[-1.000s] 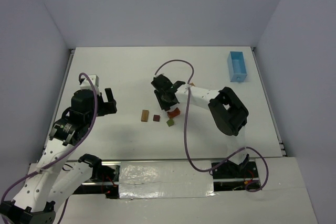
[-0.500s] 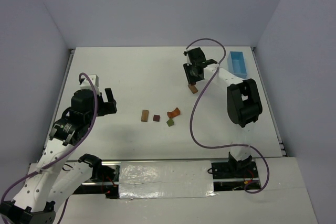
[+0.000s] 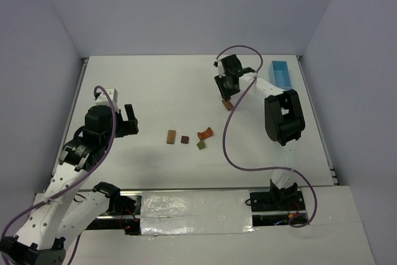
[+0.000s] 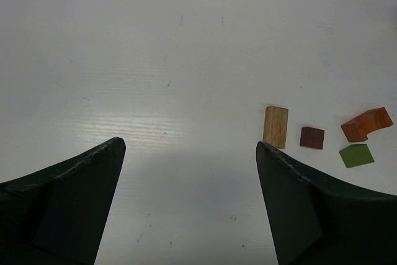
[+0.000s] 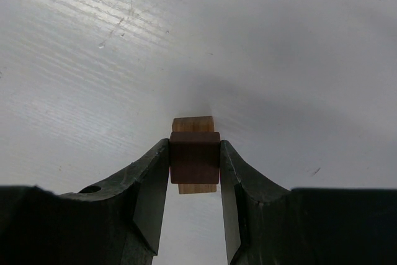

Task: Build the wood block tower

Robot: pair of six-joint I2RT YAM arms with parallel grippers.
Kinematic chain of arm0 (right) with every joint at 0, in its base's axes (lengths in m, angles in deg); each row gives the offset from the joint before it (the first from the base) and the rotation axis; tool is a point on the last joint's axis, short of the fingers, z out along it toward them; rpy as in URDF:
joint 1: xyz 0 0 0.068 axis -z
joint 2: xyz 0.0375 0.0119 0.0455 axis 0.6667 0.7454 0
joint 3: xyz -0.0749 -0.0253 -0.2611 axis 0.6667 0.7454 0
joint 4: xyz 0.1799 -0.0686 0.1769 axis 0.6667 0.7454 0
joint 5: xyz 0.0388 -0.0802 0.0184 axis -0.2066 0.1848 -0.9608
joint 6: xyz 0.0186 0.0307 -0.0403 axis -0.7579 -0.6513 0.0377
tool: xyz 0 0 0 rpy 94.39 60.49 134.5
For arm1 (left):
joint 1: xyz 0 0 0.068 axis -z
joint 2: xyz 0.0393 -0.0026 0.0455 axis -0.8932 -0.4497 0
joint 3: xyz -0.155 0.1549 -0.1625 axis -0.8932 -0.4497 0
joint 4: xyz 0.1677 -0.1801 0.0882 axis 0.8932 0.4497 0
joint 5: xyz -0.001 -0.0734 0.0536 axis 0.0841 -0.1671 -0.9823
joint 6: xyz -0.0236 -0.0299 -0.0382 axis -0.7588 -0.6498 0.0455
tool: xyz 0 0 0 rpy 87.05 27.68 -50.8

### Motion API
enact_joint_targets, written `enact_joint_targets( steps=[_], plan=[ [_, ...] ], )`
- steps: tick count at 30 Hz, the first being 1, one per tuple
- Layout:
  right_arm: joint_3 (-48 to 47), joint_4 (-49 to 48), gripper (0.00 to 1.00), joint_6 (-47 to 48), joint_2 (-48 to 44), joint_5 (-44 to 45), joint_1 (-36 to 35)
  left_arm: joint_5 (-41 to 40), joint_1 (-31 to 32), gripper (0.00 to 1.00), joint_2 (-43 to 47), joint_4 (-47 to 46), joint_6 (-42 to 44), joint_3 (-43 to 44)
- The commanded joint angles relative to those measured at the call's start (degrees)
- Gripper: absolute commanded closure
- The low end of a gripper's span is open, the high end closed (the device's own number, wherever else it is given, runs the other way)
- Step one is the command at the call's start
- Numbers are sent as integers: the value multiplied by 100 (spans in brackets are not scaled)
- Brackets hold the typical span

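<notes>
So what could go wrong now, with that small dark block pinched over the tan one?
The right gripper grips the dark red block over the tan block; whether it sits flat there is unclear, so releasing might let it tip or slide off. The fingers hug the block closely, so a crooked retreat could knock both over.

White perforated arms (image 3: 62, 184), black joint housings (image 3: 282, 116), purple looping cables (image 3: 224, 144), matte black tapered claw fingers (image 4: 74, 197).
</notes>
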Motion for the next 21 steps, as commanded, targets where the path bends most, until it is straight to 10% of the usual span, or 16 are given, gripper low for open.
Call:
enact_joint_targets(
  steps=[1,21],
  plan=[
    [-175,124,64,128,127,-18,32,19,19,1,3,-220,77,7],
    [-245,212,53,251,338,-97,32,107,19,0,12,-246,103,-11]
  ],
)
